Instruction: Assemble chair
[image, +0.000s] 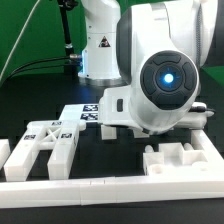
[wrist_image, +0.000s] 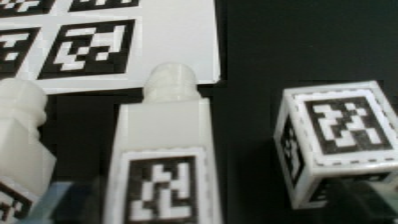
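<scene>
In the wrist view a long white chair part (wrist_image: 166, 150) with a rounded peg at its end and a marker tag lies under my gripper (wrist_image: 210, 208). The jaws stand wide apart, one dim fingertip (wrist_image: 57, 200) on each side, with dark gaps to the part, so the gripper is open and holds nothing. Beside the part stands a small tagged cube (wrist_image: 347, 135), and on its other side another white piece (wrist_image: 22, 125). In the exterior view the arm's body (image: 160, 75) hides the gripper. A slotted frame (image: 45, 142) lies at that view's left and a notched block (image: 180, 160) at its right.
The marker board (wrist_image: 98, 40) lies just beyond the peg and shows in the exterior view (image: 85, 112) behind the slotted frame. A long plain white border rail (image: 110, 188) runs along the front. The robot's base (image: 100, 50) stands at the back.
</scene>
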